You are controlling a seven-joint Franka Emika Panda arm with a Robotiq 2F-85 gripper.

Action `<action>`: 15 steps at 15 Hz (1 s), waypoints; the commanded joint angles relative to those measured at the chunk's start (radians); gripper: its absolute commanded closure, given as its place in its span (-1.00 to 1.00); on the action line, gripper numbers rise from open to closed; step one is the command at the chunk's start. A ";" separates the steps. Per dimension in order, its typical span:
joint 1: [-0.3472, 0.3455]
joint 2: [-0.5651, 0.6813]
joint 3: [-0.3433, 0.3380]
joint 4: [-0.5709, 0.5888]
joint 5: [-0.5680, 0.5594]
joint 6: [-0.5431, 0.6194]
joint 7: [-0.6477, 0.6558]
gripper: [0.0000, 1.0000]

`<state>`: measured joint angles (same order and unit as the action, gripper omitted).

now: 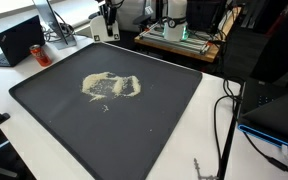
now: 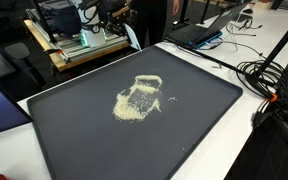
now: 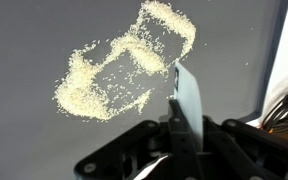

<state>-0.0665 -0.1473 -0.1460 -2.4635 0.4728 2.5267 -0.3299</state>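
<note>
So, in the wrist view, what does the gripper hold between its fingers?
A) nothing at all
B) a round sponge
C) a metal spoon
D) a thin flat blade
D: in the wrist view the gripper is shut on a thin flat blade, whose tip points toward the pale grains scattered on the dark tray.

Gripper (image 3: pixel 181 128) clamps a scraper (image 3: pixel 187 95) beside scattered grains (image 3: pixel 81 95).

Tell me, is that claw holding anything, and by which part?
Yes: the gripper is shut on a thin flat blade, clamped at its near end; the free end points toward the pale grains.
</note>
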 commanded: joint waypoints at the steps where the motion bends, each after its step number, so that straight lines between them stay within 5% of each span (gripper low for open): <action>1: 0.000 0.018 0.013 0.005 -0.083 0.021 0.041 0.98; 8: -0.007 0.139 0.080 0.135 -0.602 -0.126 0.212 0.98; 11: -0.013 0.191 0.067 0.208 -0.715 -0.195 0.127 0.98; 15: -0.041 0.256 0.043 0.236 -0.731 -0.083 -0.126 0.98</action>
<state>-0.0821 0.0506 -0.0885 -2.2652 -0.2246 2.3846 -0.3068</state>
